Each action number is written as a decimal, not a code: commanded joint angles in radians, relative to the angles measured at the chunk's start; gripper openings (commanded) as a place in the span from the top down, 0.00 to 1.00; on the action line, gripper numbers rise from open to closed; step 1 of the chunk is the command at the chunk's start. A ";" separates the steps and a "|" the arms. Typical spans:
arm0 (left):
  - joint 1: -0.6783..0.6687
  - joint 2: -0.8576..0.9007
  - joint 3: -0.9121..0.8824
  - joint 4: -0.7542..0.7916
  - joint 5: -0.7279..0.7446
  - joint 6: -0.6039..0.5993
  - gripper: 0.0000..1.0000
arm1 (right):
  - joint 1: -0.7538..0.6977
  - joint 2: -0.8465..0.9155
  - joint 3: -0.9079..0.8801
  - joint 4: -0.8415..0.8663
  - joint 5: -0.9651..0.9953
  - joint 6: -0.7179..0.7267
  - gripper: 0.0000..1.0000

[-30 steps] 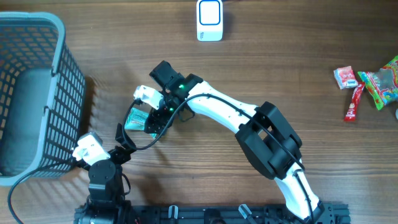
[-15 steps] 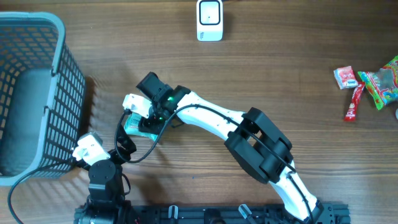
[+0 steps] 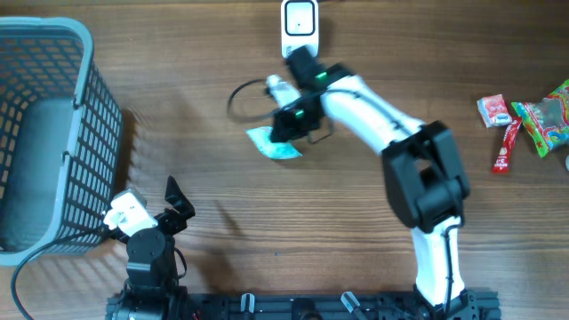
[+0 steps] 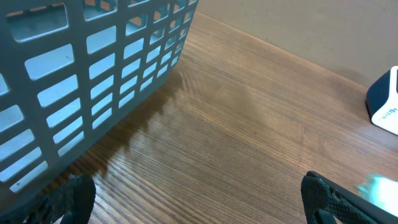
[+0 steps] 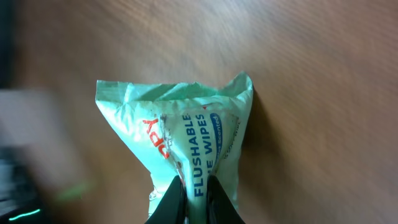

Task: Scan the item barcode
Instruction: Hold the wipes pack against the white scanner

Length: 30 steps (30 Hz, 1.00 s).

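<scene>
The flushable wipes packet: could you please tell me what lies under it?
Wooden table shows around the flushable wipes packet, pinched by the right gripper; its underside and the wood directly below are covered.

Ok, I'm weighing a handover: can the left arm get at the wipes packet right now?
Probably not easily. Nothing stands between them, but the left pincer sits open by the basket at the near edge, while the wipes packet is clamped in the right pincer up by the scanner.
</scene>
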 commanded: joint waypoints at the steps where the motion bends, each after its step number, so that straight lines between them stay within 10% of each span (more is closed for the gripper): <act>1: -0.005 -0.005 -0.004 0.004 -0.014 -0.002 0.00 | -0.103 -0.030 -0.012 -0.115 -0.385 0.139 0.95; 6: -0.005 -0.005 -0.004 0.004 -0.014 -0.002 0.00 | -0.203 -0.030 -0.012 -0.370 -0.454 0.676 0.96; 17: -0.005 -0.005 -0.004 0.004 -0.014 -0.002 0.00 | -0.205 -0.030 -0.012 -0.372 -0.803 0.797 0.96; 26: -0.005 -0.005 -0.004 0.004 -0.014 -0.002 0.00 | -0.224 -0.085 0.081 0.027 -0.578 0.840 0.95; 30: -0.005 -0.005 -0.004 0.004 -0.014 -0.002 0.00 | -0.220 -0.150 0.185 0.206 -0.032 0.903 0.95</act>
